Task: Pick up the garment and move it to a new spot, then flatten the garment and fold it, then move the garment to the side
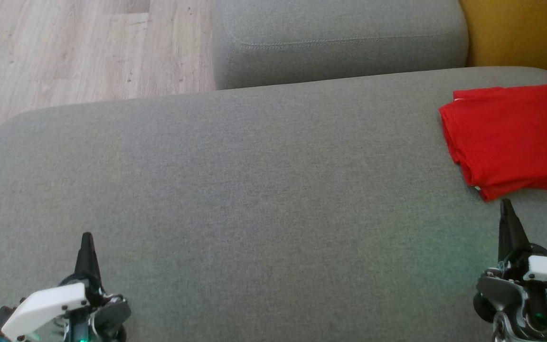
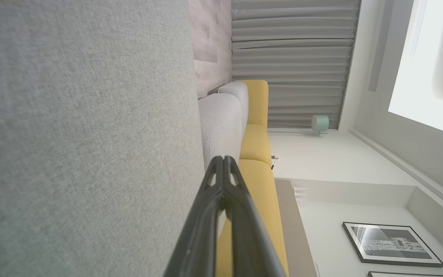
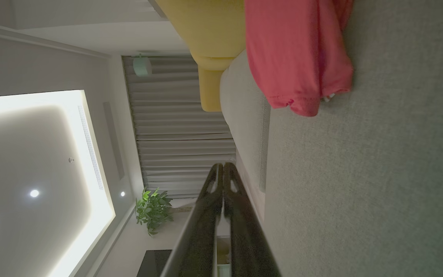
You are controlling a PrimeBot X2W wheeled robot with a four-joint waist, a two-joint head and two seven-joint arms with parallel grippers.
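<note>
Red folded garment (image 1: 511, 137) lies on the grey seat cushion (image 1: 254, 190), at the cushion's far right corner, cut off by the head view's right edge; it's a flat stack of layers with the edges roughly lined up; a bit of white shows at the stack's near corner. Left gripper (image 1: 86, 240) hangs over the cushion's near left part; fingers pressed together tip to tip, nothing between them. Right gripper (image 1: 506, 205) hangs over the cushion's near right part; jaws likewise closed and empty; tips just short of the garment's near edge, not touching; right wrist view confirms a strip of cushion fabric between the fingertips and the red cloth. Past the cushion's far edge sits a second grey cushion (image 1: 340, 42); a yellow cushion (image 1: 520, 33) is off the seat cushion's far right; pale wood floor (image 1: 64, 52) is off its far left. Left wrist view has the cushion fabric beside the closed fingers and a grey pleated curtain (image 2: 294, 57) far beyond.
</note>
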